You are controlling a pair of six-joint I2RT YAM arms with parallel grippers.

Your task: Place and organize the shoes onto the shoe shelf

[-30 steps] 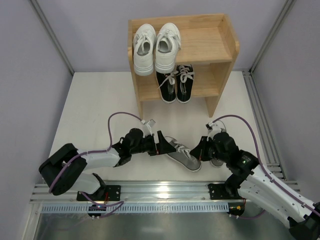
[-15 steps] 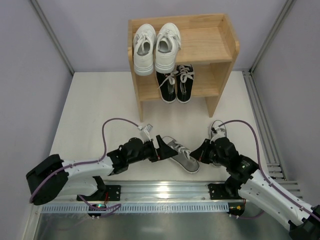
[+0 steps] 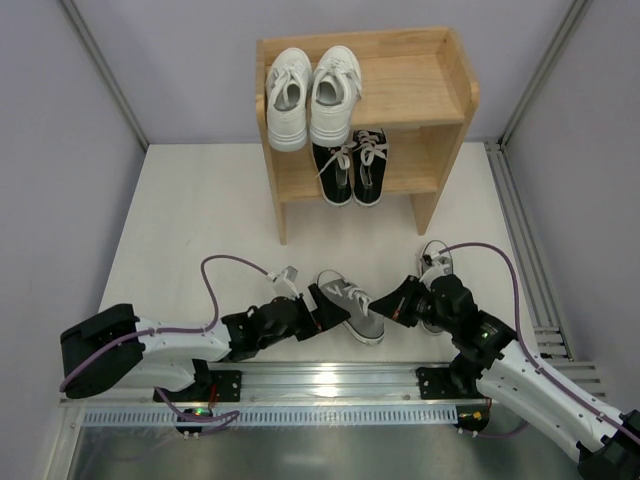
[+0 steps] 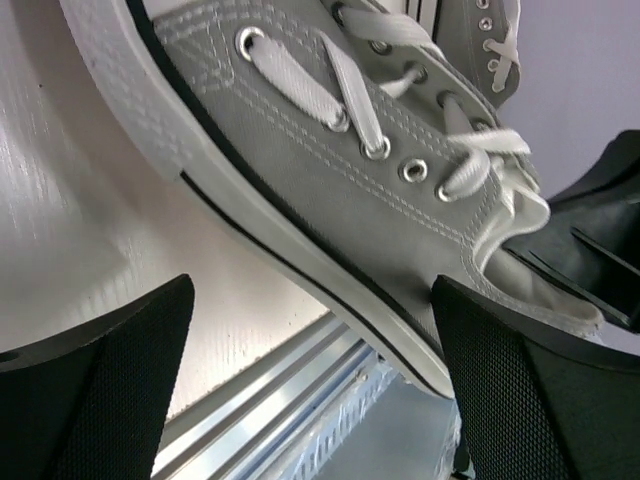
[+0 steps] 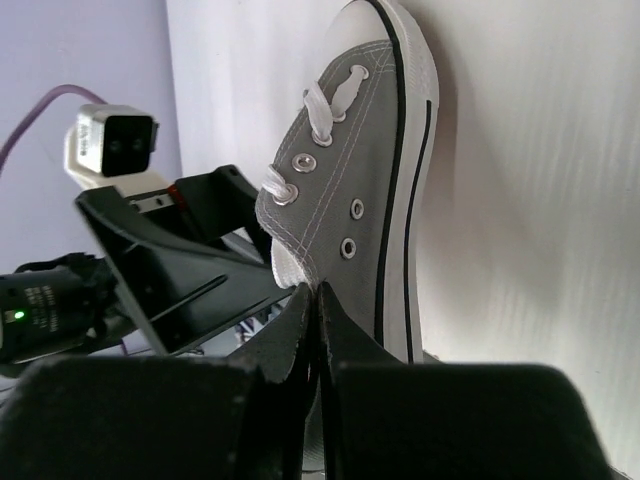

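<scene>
A ribbed metal rail (image 3: 330,378) runs along the near edge of the white desk (image 3: 190,220) and carries both arm bases. Both arms lie low and reach inward, so that their tips face each other across one grey shoe (image 3: 352,310). This shoe hangs tilted from the right gripper, a little above the desk, just ahead of the rail, roughly midway between the bases.

Left gripper (image 3: 321,304): jaws released and spread wide. In the left wrist view the two black fingers (image 4: 110,390) stand on either side of the shoe's flank, level with the rear eyelets and the heel. The finger on the heel side lies just beside the white sole rim, but contact cannot be confirmed.

Right gripper (image 3: 399,301): jaws clenched, the fingers pressed flat together with only a hairline between them. In the right wrist view their tips meet the white edge of the shoe's collar. The fabric is pinched there.

A second grey shoe (image 4: 488,42), with white laces, shows beyond the first in the left wrist view. A purple cable (image 3: 235,265) loops up from the left wrist, and a matching one arcs over the right arm.

Farther back, well apart from both arms, the shoe shelf (image 3: 425,85) stands against the rear wall. The black pair (image 3: 372,168) sits side by side on the lower tier, left of centre. The white pair (image 3: 335,105) sits side by side on the left half of the upper tier, directly above the black pair.
</scene>
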